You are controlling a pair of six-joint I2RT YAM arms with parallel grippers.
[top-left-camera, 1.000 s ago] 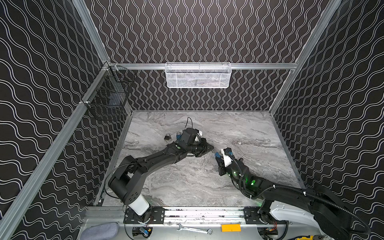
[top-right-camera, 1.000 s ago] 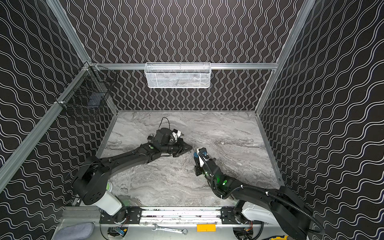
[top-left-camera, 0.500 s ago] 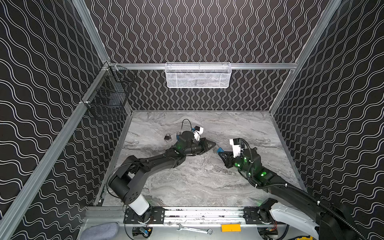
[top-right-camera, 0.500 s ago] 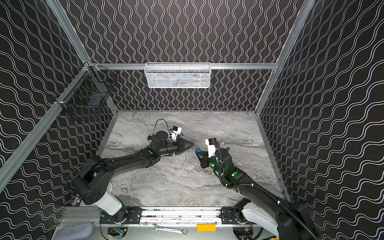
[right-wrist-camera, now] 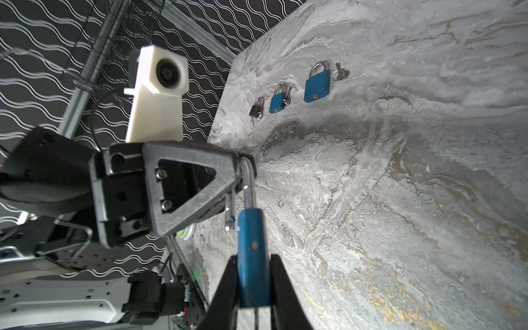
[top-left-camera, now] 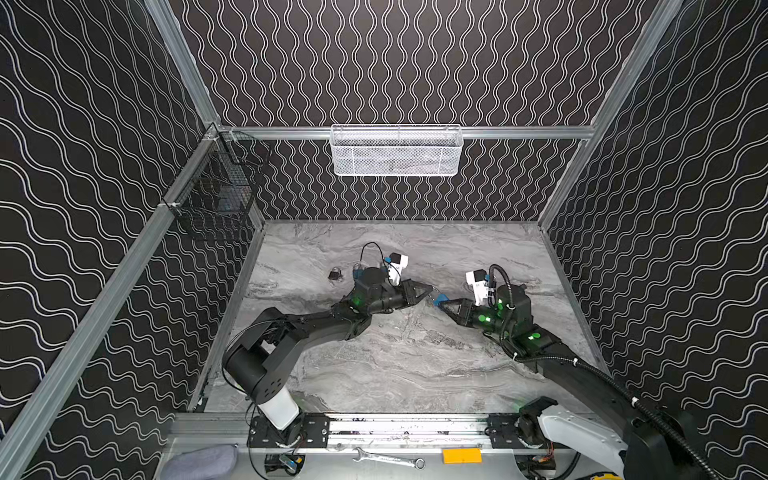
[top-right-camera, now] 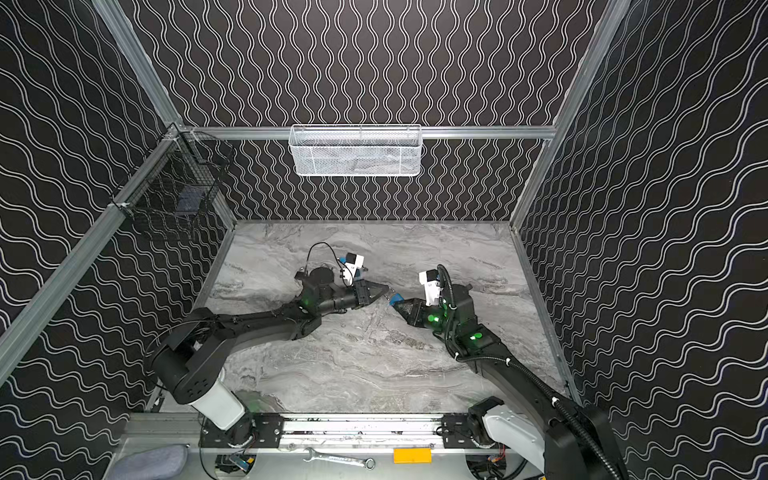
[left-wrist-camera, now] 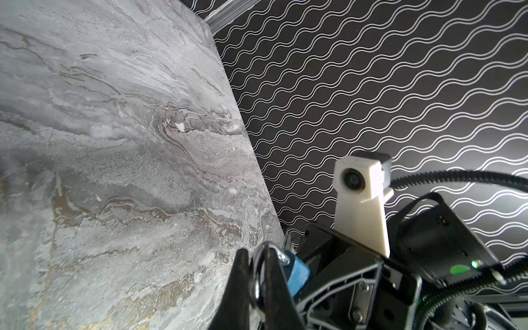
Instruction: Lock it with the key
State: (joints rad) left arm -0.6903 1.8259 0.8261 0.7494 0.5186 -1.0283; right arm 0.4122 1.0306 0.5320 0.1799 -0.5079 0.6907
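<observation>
Padlock (right-wrist-camera: 253, 257), blue, sits between the 2 tools over the table (right-wrist-camera: 400, 200): the right tool (top-left-camera: 443, 304) clamps its body, and the left tool (top-left-camera: 429, 289) pinches its open shackle (right-wrist-camera: 248, 183). 3 spare padlocks (right-wrist-camera: 316, 85) lie in a row on the table, a key (right-wrist-camera: 340, 75) just beside the largest.

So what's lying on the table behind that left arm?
Three padlocks in a row: a small black padlock, a small blue padlock and a larger blue padlock with a key beside it. In both top views the left arm covers most of them.
</observation>
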